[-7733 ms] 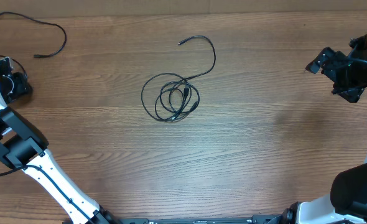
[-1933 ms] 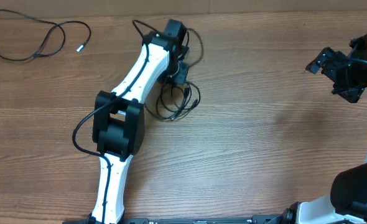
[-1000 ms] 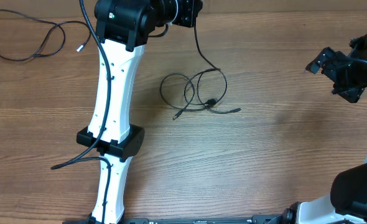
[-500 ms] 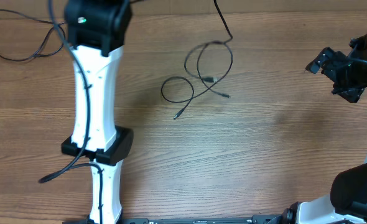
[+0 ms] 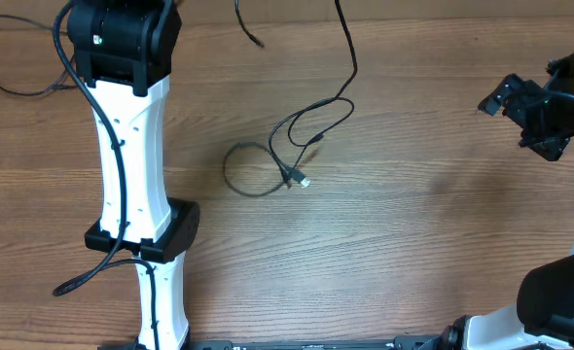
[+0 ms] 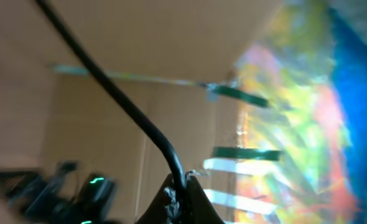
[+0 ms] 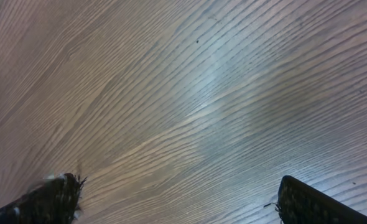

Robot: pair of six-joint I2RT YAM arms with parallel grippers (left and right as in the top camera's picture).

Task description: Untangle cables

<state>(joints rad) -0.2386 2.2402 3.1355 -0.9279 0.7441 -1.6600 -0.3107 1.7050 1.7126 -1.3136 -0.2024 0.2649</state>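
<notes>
Thin black cables [image 5: 306, 122] lie as loose loops at the middle of the wooden table [image 5: 413, 253], with a round loop [image 5: 240, 183] to their left and a silvery plug tip [image 5: 304, 181]. One strand [image 5: 349, 53] rises from the loops and runs off the top edge. A loose end [image 5: 254, 40] dangles near the top. In the left wrist view my left gripper [image 6: 182, 185] is shut on a black cable [image 6: 118, 99], raised off the table and facing the room. My right gripper [image 7: 180, 202] is open over bare wood at the far right, well apart from the cables.
Another black cable [image 5: 15, 86] lies at the far left, partly hidden behind the raised left arm [image 5: 131, 136]. The right arm [image 5: 540, 112] sits at the right edge. The table's back edge runs along the top.
The left arm has swung further left and lifted its cable. The tangle has been pulled down and left, the loops have spread, and a loose end now dangles at the top.
</notes>
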